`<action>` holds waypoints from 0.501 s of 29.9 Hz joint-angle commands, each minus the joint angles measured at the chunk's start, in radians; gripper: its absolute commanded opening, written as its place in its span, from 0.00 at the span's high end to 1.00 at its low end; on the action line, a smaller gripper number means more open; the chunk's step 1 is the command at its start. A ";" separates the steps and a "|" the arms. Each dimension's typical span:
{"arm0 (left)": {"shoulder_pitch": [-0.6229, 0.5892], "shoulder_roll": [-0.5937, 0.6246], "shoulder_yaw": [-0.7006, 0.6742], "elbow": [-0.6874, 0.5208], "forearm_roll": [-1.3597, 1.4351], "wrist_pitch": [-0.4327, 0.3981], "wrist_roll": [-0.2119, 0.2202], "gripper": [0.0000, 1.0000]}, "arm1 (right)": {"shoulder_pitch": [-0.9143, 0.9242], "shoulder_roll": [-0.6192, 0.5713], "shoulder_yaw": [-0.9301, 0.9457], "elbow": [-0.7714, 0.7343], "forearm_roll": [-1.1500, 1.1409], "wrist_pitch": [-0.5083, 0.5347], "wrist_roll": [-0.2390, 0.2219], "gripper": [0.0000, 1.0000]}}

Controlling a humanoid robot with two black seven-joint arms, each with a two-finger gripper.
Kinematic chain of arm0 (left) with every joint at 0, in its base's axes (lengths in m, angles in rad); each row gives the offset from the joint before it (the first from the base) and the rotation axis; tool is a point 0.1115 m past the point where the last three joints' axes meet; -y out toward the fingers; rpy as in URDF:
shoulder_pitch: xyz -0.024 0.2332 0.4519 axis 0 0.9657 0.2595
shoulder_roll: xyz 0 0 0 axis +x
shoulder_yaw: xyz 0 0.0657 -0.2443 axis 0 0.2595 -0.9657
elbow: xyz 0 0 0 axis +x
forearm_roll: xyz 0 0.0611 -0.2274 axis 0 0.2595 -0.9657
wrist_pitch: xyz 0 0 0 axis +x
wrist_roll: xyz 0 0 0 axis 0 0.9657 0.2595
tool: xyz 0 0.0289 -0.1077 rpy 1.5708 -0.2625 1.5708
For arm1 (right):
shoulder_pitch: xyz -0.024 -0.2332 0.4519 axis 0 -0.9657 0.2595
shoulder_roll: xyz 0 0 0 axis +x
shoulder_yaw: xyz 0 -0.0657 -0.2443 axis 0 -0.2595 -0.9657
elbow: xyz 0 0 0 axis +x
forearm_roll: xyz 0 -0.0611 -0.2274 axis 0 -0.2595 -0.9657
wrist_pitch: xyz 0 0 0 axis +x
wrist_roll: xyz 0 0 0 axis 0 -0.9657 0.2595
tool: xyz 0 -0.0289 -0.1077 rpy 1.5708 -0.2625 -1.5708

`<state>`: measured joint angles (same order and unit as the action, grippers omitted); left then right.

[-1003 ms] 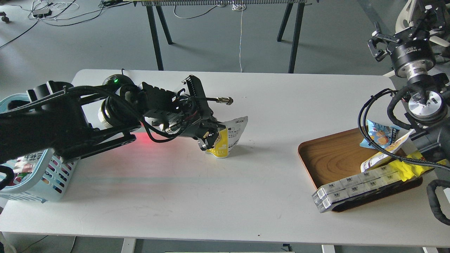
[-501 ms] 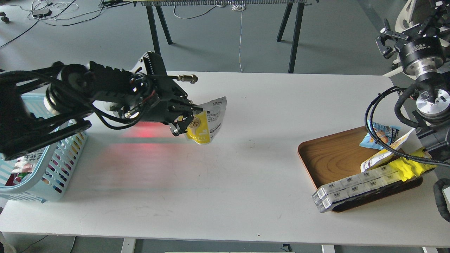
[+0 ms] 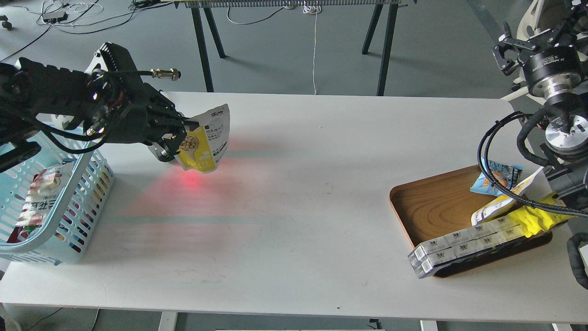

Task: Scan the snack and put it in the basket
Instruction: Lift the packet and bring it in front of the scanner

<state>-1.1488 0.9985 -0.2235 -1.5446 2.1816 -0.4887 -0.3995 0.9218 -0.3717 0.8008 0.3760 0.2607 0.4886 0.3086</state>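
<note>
My left gripper point(image 3: 177, 138) is shut on the snack point(image 3: 206, 138), a small white pouch with a yellow bottom and a round picture of tan beans. It holds the pouch in the air above the left part of the white table point(image 3: 294, 220), just right of the light blue basket point(image 3: 80, 202). The basket stands at the table's left edge with packets inside. A red glow lies on the table under the pouch. My right gripper point(image 3: 507, 50) is raised at the far right, above the table's edge, empty; its fingers are seen small and dark.
A brown wooden tray point(image 3: 432, 207) at the right holds a blue snack bag point(image 3: 498, 177), a yellow wrapper point(image 3: 535, 220) and a long row of white boxes point(image 3: 464, 243). Black cables of my right arm hang over the tray. Table legs stand behind.
My left gripper has carried the pouch up and to the left, from the table's middle to beside the basket. The right gripper rose slightly, then held.
</note>
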 commanded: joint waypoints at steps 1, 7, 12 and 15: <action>0.014 0.014 0.000 0.003 0.000 0.000 -0.002 1.00 | 0.000 -0.001 0.003 0.000 0.000 0.000 0.000 0.01; 0.032 0.017 0.001 0.031 0.000 0.000 -0.002 1.00 | -0.001 -0.015 0.011 0.003 0.000 0.000 0.000 0.01; 0.032 0.009 0.000 0.038 0.000 0.000 -0.001 1.00 | -0.001 -0.030 0.011 0.004 0.000 0.000 0.000 0.01; 0.032 -0.004 -0.002 0.038 0.000 0.000 0.005 1.00 | -0.001 -0.038 0.011 0.004 0.000 0.000 0.000 0.01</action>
<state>-1.1169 1.0061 -0.2231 -1.5067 2.1816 -0.4887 -0.4014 0.9211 -0.4026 0.8115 0.3808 0.2608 0.4886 0.3082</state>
